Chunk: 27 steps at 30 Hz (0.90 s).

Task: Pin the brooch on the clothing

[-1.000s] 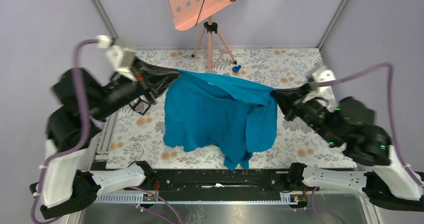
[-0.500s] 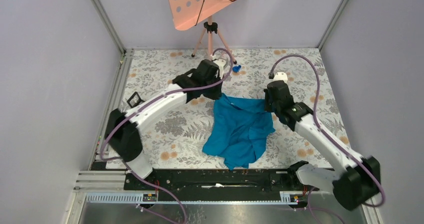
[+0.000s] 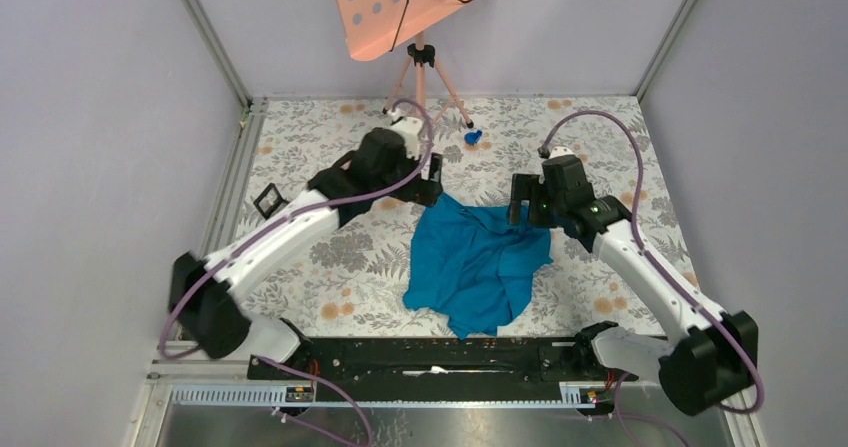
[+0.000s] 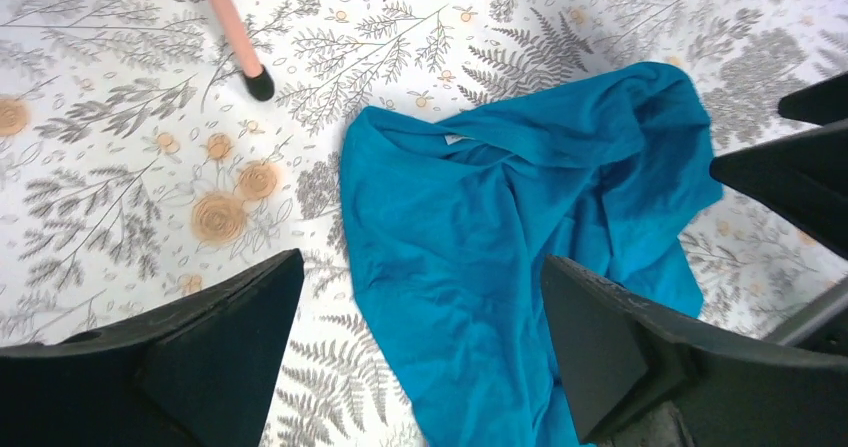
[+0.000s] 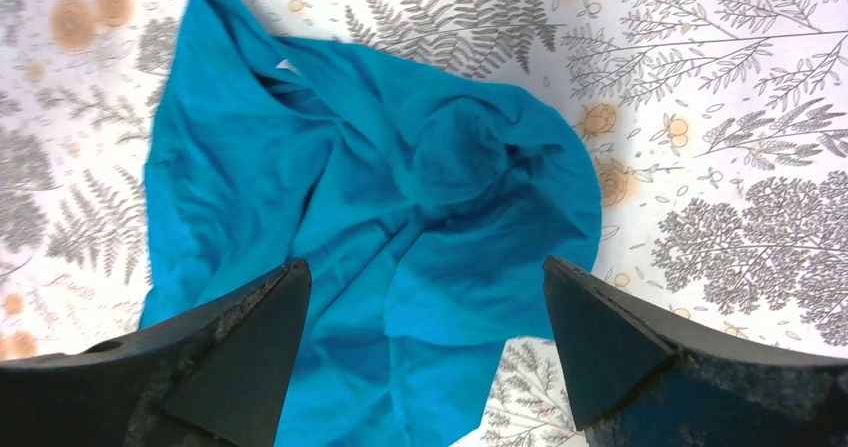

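From above, the clothing [image 3: 478, 262] is seen crumpled on the tabletop [image 3: 300, 137] between the left end effector [image 3: 428, 189] and the right end effector [image 3: 520, 205]; in the left wrist view, the former is held spread above the shirt, gripping nothing; in the right wrist view, the latter is likewise spread over its folds.
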Each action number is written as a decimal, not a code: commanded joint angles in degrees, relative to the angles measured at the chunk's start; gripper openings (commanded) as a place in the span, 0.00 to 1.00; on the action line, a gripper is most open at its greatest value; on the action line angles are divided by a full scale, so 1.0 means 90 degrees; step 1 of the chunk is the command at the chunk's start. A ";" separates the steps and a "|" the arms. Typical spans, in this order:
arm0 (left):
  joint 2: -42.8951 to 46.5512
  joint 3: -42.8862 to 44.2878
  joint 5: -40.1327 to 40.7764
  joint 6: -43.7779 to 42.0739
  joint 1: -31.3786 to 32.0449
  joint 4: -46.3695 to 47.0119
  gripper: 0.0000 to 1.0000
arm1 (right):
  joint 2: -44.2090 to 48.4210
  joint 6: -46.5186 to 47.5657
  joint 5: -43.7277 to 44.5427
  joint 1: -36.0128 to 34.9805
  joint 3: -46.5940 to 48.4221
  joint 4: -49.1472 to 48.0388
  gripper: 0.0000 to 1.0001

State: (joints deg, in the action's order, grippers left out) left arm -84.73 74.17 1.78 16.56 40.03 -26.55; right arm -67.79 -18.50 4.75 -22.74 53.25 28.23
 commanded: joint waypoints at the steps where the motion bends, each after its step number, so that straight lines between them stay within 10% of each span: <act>1: 0.1038 -0.0990 0.0138 0.0255 -0.0093 0.0680 0.99 | 0.0639 -0.0252 -0.0438 -0.0018 -0.0336 0.0586 0.93; 15: 0.0164 -0.2840 -0.0996 0.1917 -0.0180 0.2422 0.81 | 0.0676 -0.1069 -0.0248 -0.0136 -0.1476 0.0309 0.81; 27: -0.0628 -0.2841 0.0043 0.2059 -0.0123 0.2523 0.70 | 0.0625 -0.1342 -0.0292 -0.0148 -0.1896 -0.0314 0.79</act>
State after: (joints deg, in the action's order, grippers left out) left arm -89.60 48.23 -3.05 34.13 38.57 -7.16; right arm -61.60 -29.26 2.00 -23.64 36.25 28.42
